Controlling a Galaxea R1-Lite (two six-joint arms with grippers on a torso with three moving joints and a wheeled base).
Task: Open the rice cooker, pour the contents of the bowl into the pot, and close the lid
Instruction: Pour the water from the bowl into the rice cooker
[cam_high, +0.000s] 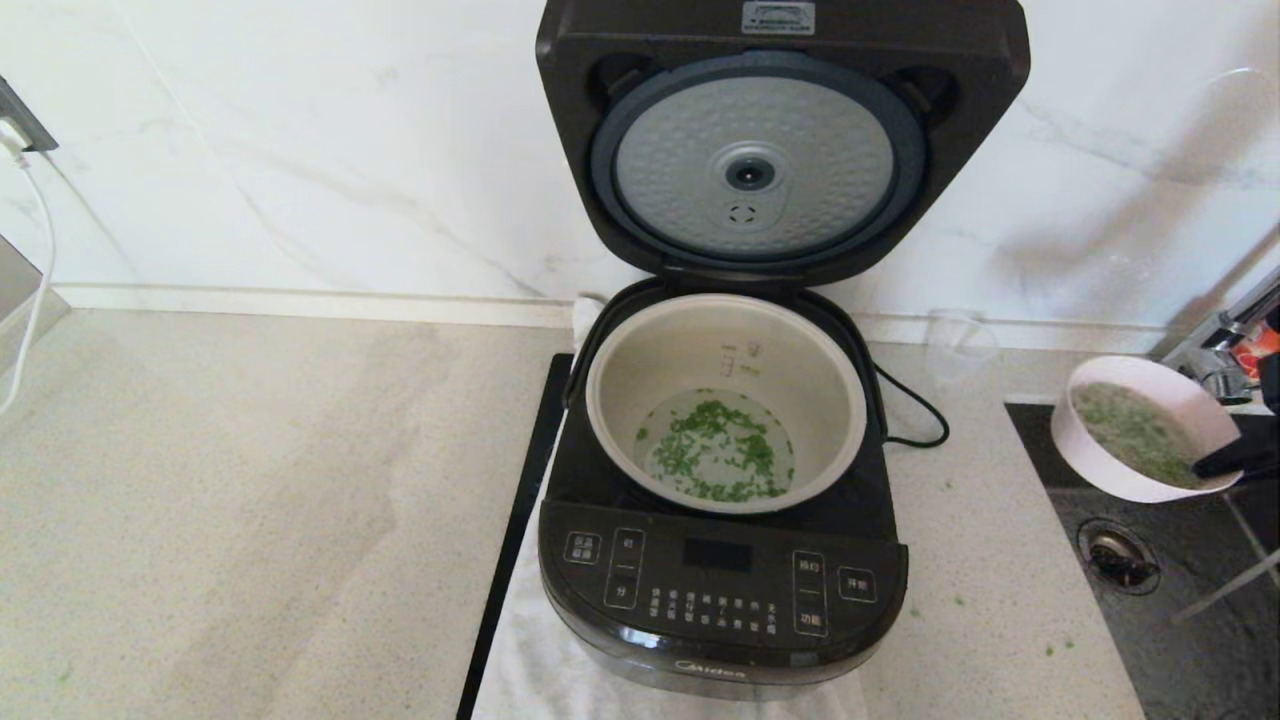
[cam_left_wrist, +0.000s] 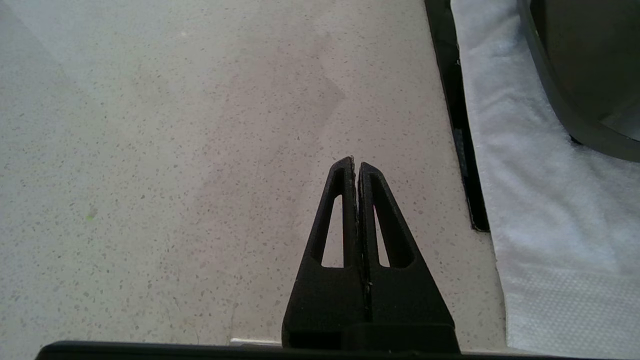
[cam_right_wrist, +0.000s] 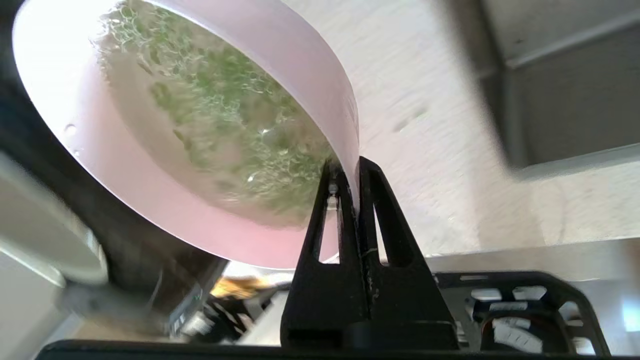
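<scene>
Both jaws of the right gripper (cam_right_wrist: 356, 167) pinch the bowl (cam_right_wrist: 280, 65) rim; left gripper (cam_left_wrist: 356, 165) pressed together, idle

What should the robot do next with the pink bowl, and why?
Probably carry the bowl back over the pot and tip it again. The right gripper pinches the bowl's rim off to the right above the sink, and green bits in water are left in it. The lid stands open, and the pot already holds some greens.
</scene>
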